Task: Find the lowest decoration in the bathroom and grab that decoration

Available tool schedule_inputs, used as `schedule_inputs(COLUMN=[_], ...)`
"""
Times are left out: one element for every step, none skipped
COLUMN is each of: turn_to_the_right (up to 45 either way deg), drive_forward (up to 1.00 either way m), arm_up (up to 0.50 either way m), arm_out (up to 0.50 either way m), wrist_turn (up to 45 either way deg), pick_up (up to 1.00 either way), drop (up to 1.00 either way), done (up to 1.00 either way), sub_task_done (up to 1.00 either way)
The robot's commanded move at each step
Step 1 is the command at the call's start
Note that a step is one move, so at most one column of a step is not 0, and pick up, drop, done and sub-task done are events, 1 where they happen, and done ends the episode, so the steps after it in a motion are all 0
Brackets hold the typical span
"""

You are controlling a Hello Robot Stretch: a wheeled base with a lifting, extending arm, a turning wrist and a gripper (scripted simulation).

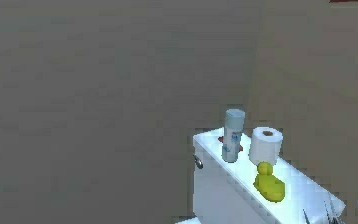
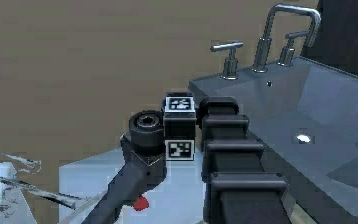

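The forward view looks ahead and slightly down, close to a toilet tank (image 1: 227, 190) at lower right. The arm side view looks out over the arm (image 2: 237, 160) at a nearby sink (image 2: 277, 110). Thin wires (image 2: 17, 175) at its left edge possibly match those at the forward view's right.

I record one small yellow duck-shaped toy (image 1: 271, 184), smooth and glossy, in the forward view. It stands upright on the white toilet tank lid (image 1: 299, 178), with its rounded head uppermost and its body broadening below. It sits just in front of the white paper roll (image 1: 268, 144) and to the right of the pale spray can (image 1: 233, 135).
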Motion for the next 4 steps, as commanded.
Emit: schedule_inputs(turn_to_the_right=[0.0,0.0,0.0,0.0], drive_forward=[0.00,0.00,0.00,0.00], arm_up=[0.00,0.00,0.00,-0.28], arm_out=[0.00,0.00,0.00,0.00], wrist_turn=[45.0,45.0,15.0,0.0], pick_up=[0.00,0.00,0.00,0.00], drop=[0.00,0.00,0.00,0.00], done=[0.00,0.00,0.00,0.00], sub_task_done=[0.00,0.00,0.00,0.00])
